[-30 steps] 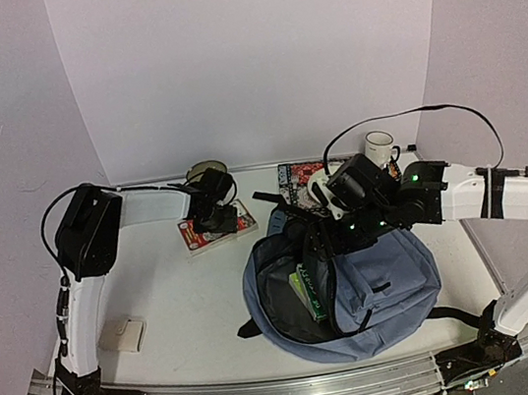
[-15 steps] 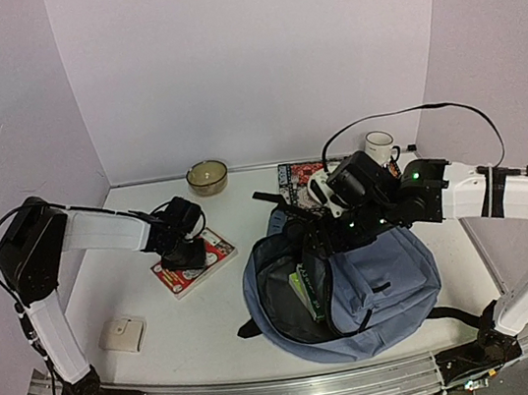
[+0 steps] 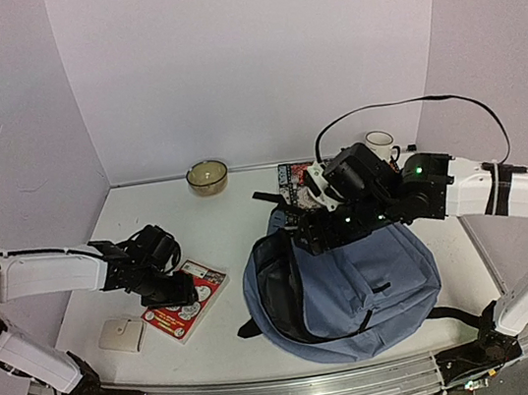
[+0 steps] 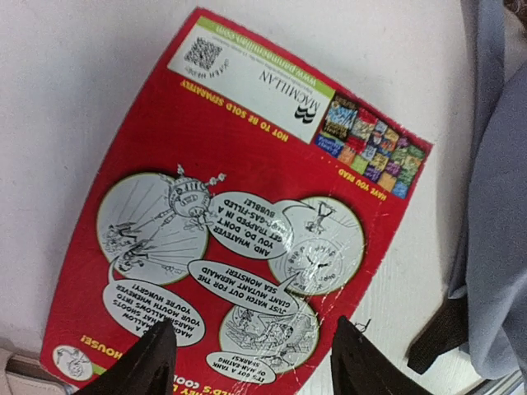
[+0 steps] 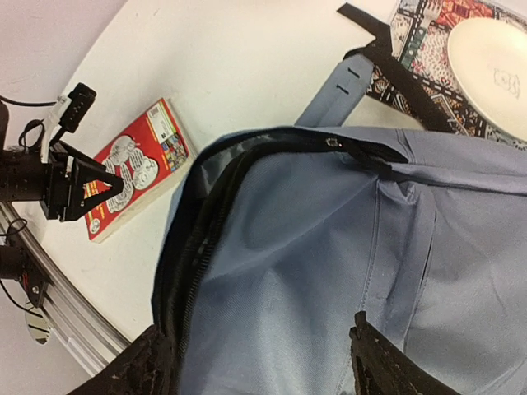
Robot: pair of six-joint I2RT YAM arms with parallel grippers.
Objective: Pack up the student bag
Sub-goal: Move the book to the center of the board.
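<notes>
left hand (image 3: 171, 291), fingers spread wide, hovers over a red book (image 4: 239, 206) on the white worktop (image 3: 204, 228). right hand (image 3: 321, 232), equally wide, straddles the top edge of the bag (image 3: 367, 286). lilac walls (image 3: 253, 60) enclose it. bag lies right of centre, mouth showing dark lining; bowl (image 3: 207, 175) at the back.

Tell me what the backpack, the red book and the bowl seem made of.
Student bag: soft woven fabric, matte blue-grey; it creases and sags.
Red book: paper with a glossy printed cover, probably a paperback; its edges show white scuffs.
Bowl: perhaps tinted glass, see-through olive-brown with a smooth rim; too small to be sure.
</notes>
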